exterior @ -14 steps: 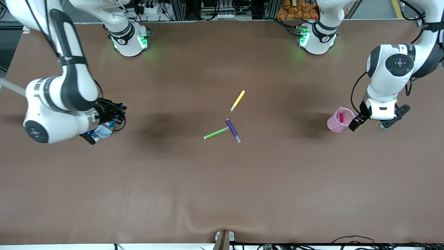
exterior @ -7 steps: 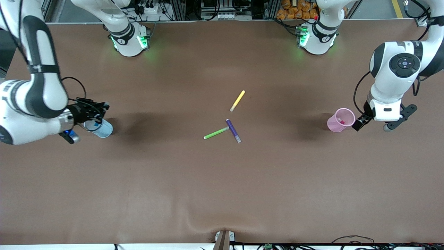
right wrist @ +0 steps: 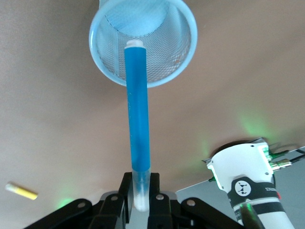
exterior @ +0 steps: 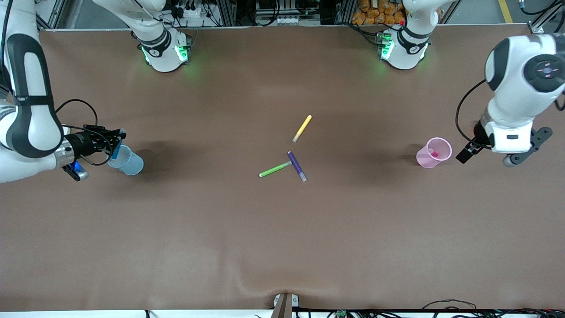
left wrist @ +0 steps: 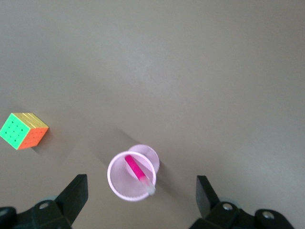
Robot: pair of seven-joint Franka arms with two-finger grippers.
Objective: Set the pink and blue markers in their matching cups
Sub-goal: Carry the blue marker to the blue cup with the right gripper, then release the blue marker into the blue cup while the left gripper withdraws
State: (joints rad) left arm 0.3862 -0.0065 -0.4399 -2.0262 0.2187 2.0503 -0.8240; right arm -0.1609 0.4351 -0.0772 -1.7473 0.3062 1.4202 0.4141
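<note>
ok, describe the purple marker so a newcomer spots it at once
Mid-table lie three loose markers. The purple marker is the one nearest the front camera, its end touching the green marker, with the yellow marker farther off. It alone is dark violet.

A brown mat is covering my whole surface (exterior: 282, 238), matte and evenly lit from overhead, with soft dark shadows pooling toward each end. A small ripple is showing in the mat at the bottom centre of the frame, just above a grey bracket (exterior: 284, 304) clamped to the edge. Green indicator light is glowing onto the mat at the upper left and upper right. Along the top of the frame, aluminium framing (exterior: 229, 11) and tangled black cables (exterior: 194, 9) are crowding the background, and a pile of orange items (exterior: 377, 13) is sitting there too. More cables are trailing along the lower right edge.
</note>
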